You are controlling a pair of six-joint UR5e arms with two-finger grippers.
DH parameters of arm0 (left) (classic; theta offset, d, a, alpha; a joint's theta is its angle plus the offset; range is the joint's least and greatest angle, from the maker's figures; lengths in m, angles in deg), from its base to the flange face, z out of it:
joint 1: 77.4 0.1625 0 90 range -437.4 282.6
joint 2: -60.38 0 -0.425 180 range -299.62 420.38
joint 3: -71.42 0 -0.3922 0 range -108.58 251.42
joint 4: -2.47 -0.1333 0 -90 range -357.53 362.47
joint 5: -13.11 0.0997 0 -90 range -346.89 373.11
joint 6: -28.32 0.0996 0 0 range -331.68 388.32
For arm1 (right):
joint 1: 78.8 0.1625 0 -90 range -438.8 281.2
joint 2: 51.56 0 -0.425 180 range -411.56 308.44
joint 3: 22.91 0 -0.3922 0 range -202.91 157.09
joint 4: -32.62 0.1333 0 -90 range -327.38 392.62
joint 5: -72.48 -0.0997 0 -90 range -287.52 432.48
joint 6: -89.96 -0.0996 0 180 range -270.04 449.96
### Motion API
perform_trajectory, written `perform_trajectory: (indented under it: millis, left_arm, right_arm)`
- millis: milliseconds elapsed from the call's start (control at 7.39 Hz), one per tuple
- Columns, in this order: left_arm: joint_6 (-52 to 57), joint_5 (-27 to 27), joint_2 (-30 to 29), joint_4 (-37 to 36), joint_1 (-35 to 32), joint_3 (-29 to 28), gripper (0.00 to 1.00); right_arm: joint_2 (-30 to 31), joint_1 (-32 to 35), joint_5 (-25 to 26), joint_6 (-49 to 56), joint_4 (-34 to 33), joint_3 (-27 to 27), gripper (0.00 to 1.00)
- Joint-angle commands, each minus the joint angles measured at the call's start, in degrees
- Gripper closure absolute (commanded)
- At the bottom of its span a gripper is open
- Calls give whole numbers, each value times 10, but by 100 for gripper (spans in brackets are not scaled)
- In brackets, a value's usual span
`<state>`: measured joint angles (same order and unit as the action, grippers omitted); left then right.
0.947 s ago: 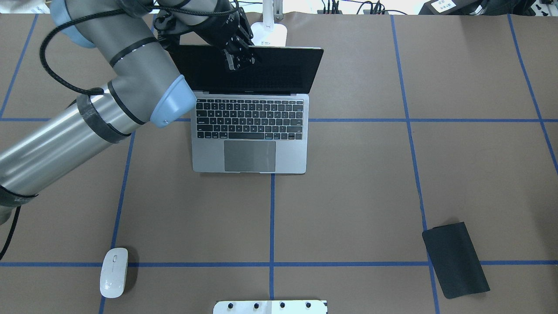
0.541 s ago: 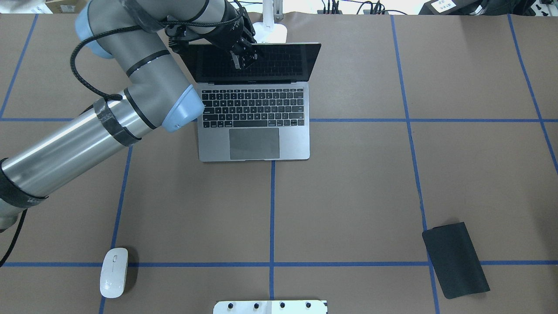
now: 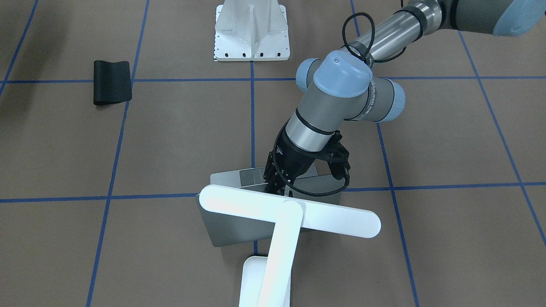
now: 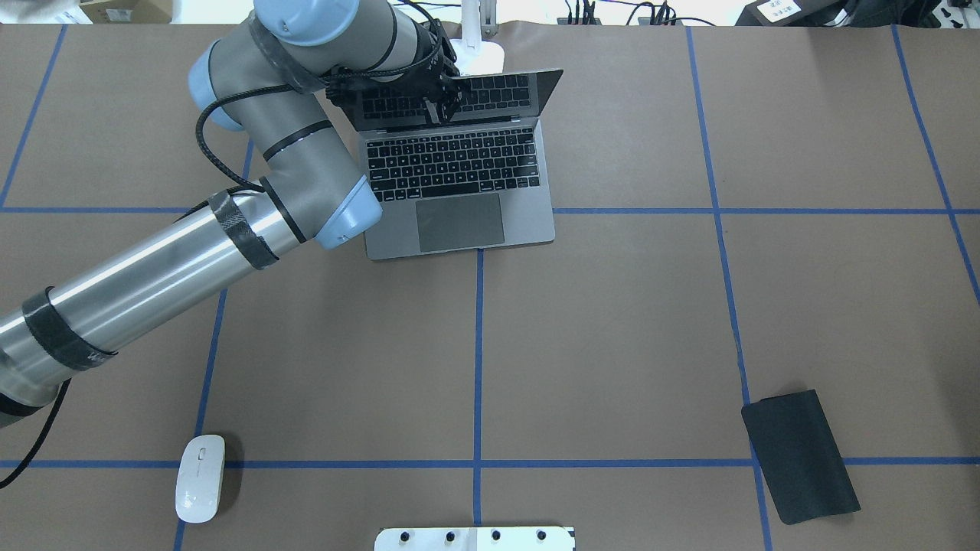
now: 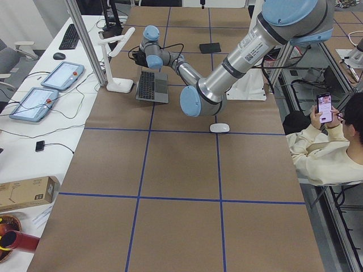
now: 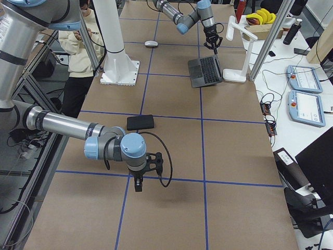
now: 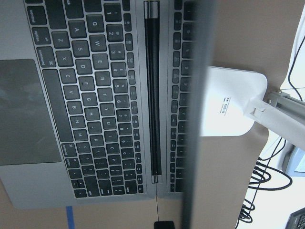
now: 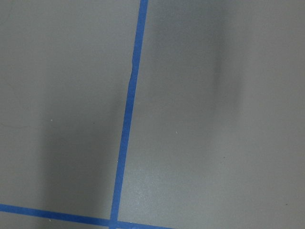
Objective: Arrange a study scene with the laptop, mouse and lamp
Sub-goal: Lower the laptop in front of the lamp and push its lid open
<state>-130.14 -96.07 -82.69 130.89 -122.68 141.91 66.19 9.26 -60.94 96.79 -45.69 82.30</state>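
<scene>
The laptop (image 4: pixel 459 222) lies open at the table's far middle, its keyboard toward the robot; the left wrist view looks down on its keys (image 7: pixel 81 105). My left gripper (image 4: pixel 440 107) is at the top edge of the lid and looks shut on it; from the front the lamp head partly hides it (image 3: pixel 275 187). The white lamp (image 3: pixel 290 211) stands just behind the laptop, its base (image 4: pixel 478 57) at the far edge. The mouse (image 4: pixel 200 478) lies alone at the near left. My right gripper (image 6: pixel 138 185) hangs over bare table; I cannot tell its state.
A flat black mat (image 4: pixel 800 455) lies at the near right. The white bolted pedestal (image 4: pixel 475 538) stands at the near middle edge. A seated person (image 5: pixel 323 153) with a phone is beside the table. Tablets and cables lie beyond the far edge.
The left arm has carried the laptop toward the far edge and slightly right, up close to the lamp base. The lid now stands more upright. Mouse and mat have not moved.
</scene>
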Motion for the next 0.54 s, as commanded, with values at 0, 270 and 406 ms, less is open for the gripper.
perform_trajectory:
  millis: [0,270,406]
  left_arm:
    - [69,5,0,13,2,-18,100]
    - [127,5,-1,18,6,-22,100]
    - [129,5,1,25,10,-25,100]
  right_arm:
    - [0,0,0,0,0,-2,0]
    - [0,0,-2,0,0,-4,0]
    - [-1,0,-2,-1,0,-4,0]
